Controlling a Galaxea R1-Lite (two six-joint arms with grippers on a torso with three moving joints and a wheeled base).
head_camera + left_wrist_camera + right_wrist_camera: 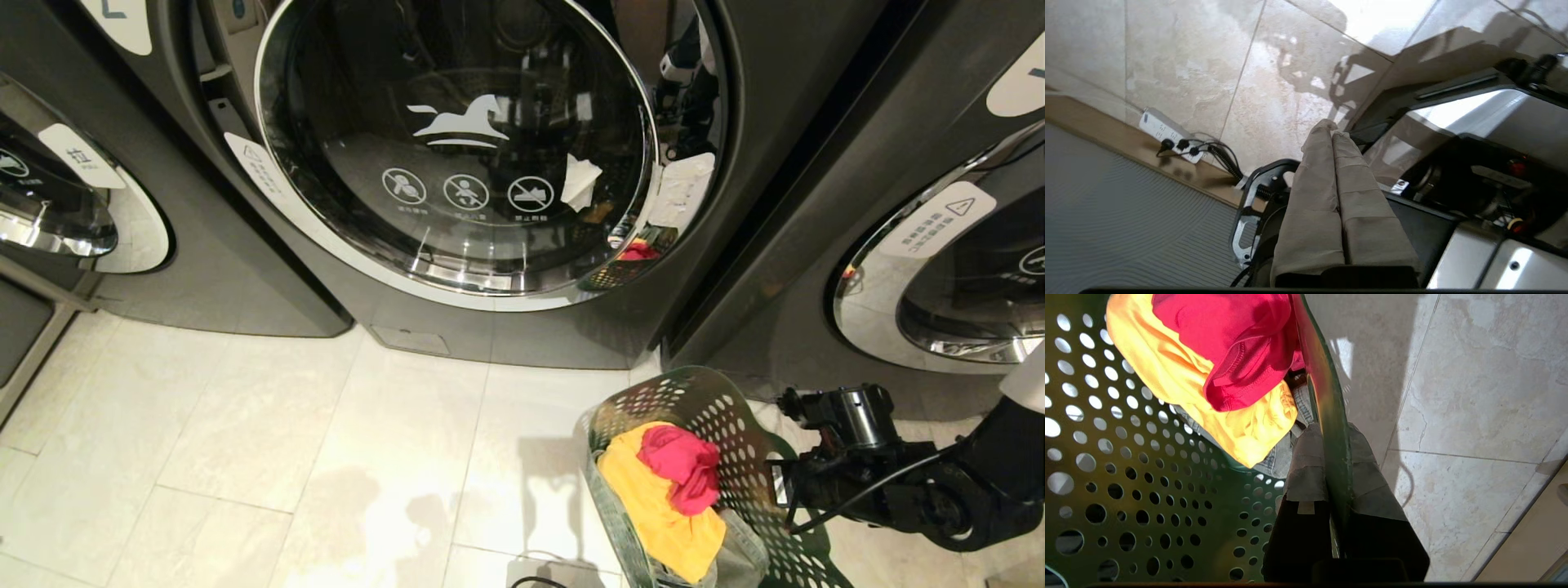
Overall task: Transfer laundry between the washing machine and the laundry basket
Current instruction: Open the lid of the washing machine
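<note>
- Jaws of right gripper (1336,465) clenched on the basket (1331,416) wall, plainest from the right wrist.
- Left gripper (1333,134) pressed shut and empty over floor (1208,61), unseen from the head.
- Laundry (665,490) heaped in the basket, beside the closed washer (457,155).

A pale tiled floor (245,441) carried the dark green laundry basket (694,400) and three grey washing machines (775,163).
</note>
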